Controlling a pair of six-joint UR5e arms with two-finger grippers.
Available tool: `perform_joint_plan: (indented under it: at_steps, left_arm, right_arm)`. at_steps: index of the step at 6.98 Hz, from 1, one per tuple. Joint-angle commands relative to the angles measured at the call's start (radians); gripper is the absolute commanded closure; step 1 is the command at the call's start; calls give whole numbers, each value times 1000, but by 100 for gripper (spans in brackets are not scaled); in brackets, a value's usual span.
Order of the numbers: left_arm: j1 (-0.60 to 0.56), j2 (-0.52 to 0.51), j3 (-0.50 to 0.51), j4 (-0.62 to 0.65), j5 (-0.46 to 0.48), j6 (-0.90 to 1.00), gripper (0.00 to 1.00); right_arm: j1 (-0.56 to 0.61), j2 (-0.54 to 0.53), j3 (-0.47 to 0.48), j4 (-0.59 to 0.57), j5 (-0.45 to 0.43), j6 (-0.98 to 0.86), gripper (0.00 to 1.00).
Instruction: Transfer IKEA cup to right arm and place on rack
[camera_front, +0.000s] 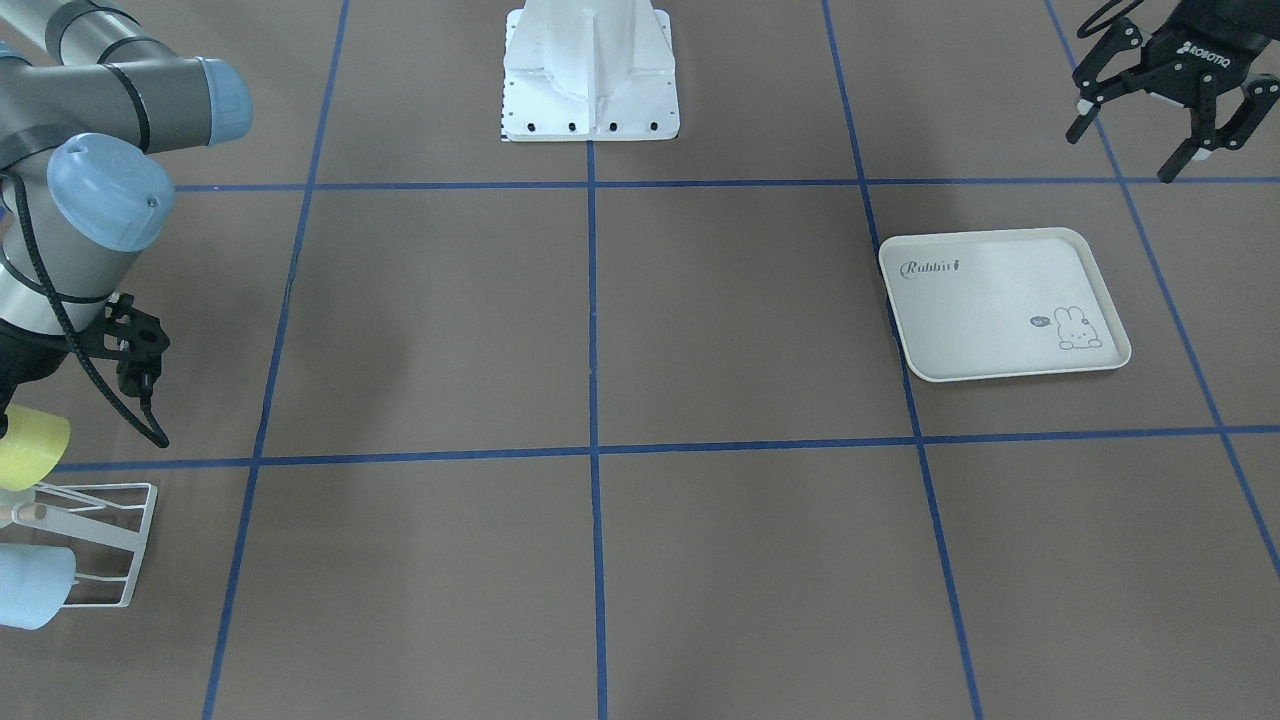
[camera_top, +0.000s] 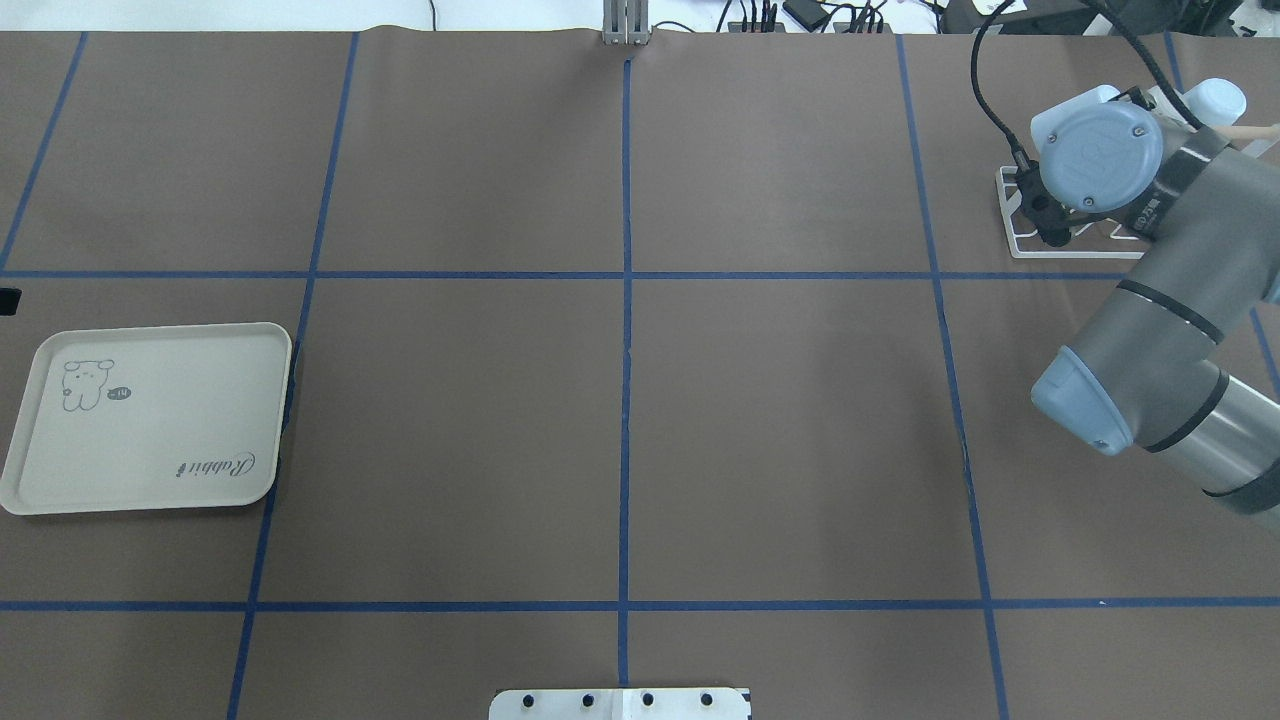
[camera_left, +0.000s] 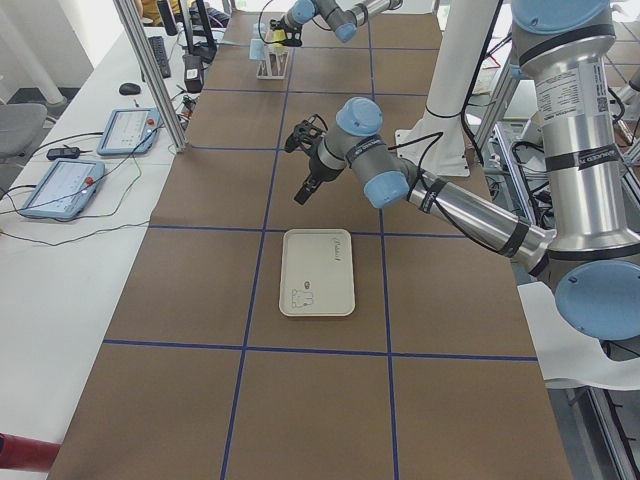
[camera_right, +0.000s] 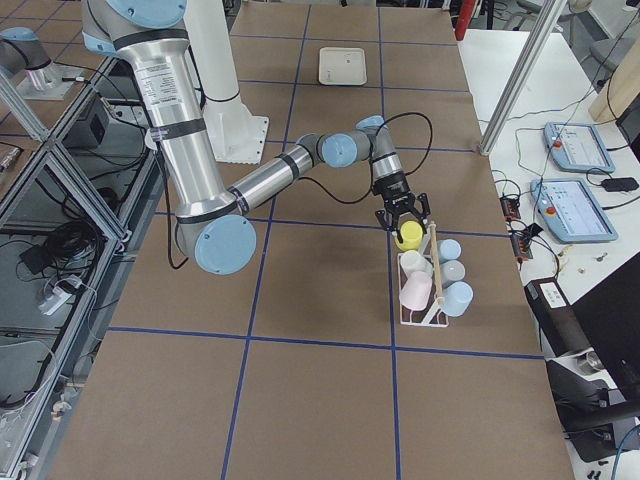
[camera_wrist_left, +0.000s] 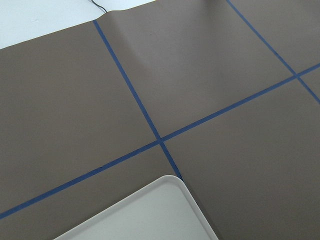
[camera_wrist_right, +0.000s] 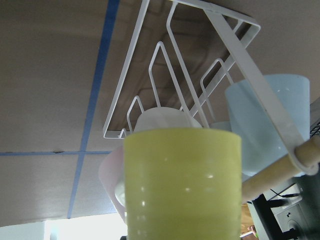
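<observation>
Surface: I am looking at a brown table (camera_top: 780, 430) marked off in squares by blue tape lines (camera_top: 626, 400).
Cup, place: the yellow cup (camera_front: 30, 447) is at the rack (camera_front: 110, 545), far out on the robot's right, at the rack's end nearest the robot and just above the wooden rod (camera_front: 30, 512). I cannot tell whether it touches a prong.
Cup, direction: it is tipped over, its long axis nearly level, and one flat end faces the table's middle. I cannot make out whether that end is the mouth or the base.
Right gripper (camera_right: 403, 222): it is down at the yellow cup, which covers the lower middle of its wrist camera's view. I cannot tell whether the fingers are closed on the cup.
Left gripper (camera_front: 1122, 155): its jaws are spread wide with nothing between them, and it is up off the table just behind the tray (camera_front: 1000, 300).
Rack load: a pale blue cup (camera_front: 30, 588) and a pink cup (camera_right: 415, 293) are among those on the prongs.
Writing: I read "ROBOTIQ" on the left gripper's body, and "Rabbit" on the tray beside a rabbit drawing.
</observation>
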Motion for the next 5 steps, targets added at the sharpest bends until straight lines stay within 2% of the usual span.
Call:
perform_joint_plan:
  at_steps: [1, 4, 5]
  left_arm:
    - [0, 1, 0, 0, 0, 0, 0]
    - [-1, 1, 0, 0, 0, 0, 0]
    - [-1, 1, 0, 0, 0, 1, 0]
  right_arm:
    - [-13, 7, -18, 1, -1, -5, 2]
    - [-13, 10, -15, 2, -1, -4, 2]
    - [-11, 16, -4, 54, -12, 8, 2]
